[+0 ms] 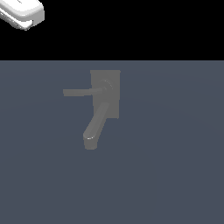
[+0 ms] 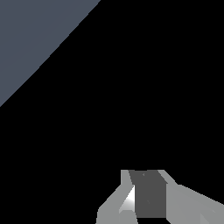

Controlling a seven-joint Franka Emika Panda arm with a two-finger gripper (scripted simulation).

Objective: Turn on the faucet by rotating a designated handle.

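Well away from the end effector (image 2: 146, 205) sits the faucet (image 1: 104, 105) on the desk (image 1: 175, 166) — handle (image 1: 81, 92) sticking sideways off the hub, untouched. End effector holds nothing; can't tell its opening — fingertips out of frame. Approach pending.

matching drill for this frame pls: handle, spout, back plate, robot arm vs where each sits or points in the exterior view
Things:
1. handle
2. spout
3. back plate
4. robot arm

Descriptions:
A. white part in the top corner on the exterior view's left, apart from the faucet
B. flat rectangle that the other faucet parts join
C. thin straight bar reaching toward the exterior view's left
D. thick curved piece running down to a rounded tip

Pairs: 1-C, 2-D, 3-B, 4-A
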